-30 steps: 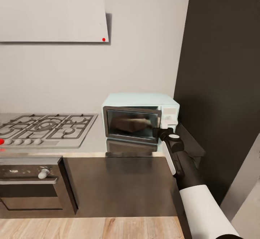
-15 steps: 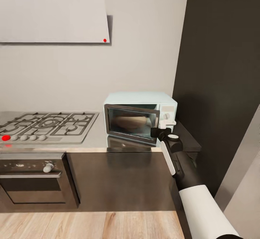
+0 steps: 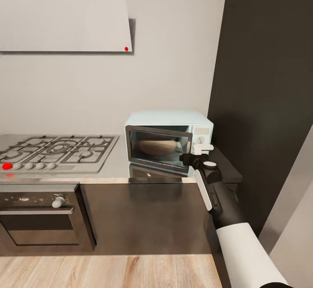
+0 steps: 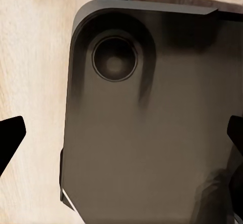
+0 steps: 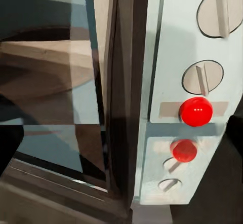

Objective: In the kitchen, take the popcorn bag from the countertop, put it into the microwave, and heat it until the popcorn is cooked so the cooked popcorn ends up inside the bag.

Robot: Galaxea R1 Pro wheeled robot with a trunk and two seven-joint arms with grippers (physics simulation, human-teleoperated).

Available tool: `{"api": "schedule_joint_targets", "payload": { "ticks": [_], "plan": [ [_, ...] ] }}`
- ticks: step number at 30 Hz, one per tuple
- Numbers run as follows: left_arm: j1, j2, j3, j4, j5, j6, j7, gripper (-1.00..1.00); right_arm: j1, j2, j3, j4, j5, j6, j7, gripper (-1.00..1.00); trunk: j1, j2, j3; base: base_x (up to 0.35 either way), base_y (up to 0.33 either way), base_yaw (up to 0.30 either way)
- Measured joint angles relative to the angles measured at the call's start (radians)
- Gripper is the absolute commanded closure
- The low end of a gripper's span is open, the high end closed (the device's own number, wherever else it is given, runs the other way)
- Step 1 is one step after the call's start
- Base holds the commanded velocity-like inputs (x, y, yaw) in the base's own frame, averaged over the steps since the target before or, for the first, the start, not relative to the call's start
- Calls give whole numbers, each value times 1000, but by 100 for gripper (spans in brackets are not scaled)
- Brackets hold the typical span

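The right gripper (image 3: pixel 201 150) sits tight against the control panel of the pale blue microwave (image 3: pixel 167 120) at the far right of the grey countertop (image 3: pixel 114 164), and from here I cannot tell whether its fingers are spread or pressed together. Up close, the right wrist view has two white knobs (image 5: pixel 203 78) and a red light (image 5: pixel 196 111) right in front of it. Behind the dark glass door (image 3: pixel 158 147) sits a tan shape, likely the popcorn bag (image 3: pixel 157 147), and that door looks to stand slightly ajar at its right edge. That is the worry: heating may not start with the door unlatched, and a misjudged reach could slip off the knob or shove the microwave. The left gripper (image 4: pixel 121 133) hangs spread wide over the robot's dark base plate (image 4: pixel 152 133) and the wood floor (image 4: pixel 30 57).
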Motion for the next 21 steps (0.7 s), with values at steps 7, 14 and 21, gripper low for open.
{"api": "schedule_joint_targets", "payload": {
  "ticks": [7,14,21],
  "plan": [
    [0,0,0,0,0,0,0,-100,2,0,1,-28,-8,70,6,-100,0,0,0,0,0,0],
    [0,0,0,0,0,0,0,-100,13,-41,3,-48,-16,100,23,-100,0,0,0,0,0,0],
    [0,0,0,0,0,0,0,-100,86,-191,2,-42,-8,212,168,-100,0,0,0,0,0,0]
  ]
}}
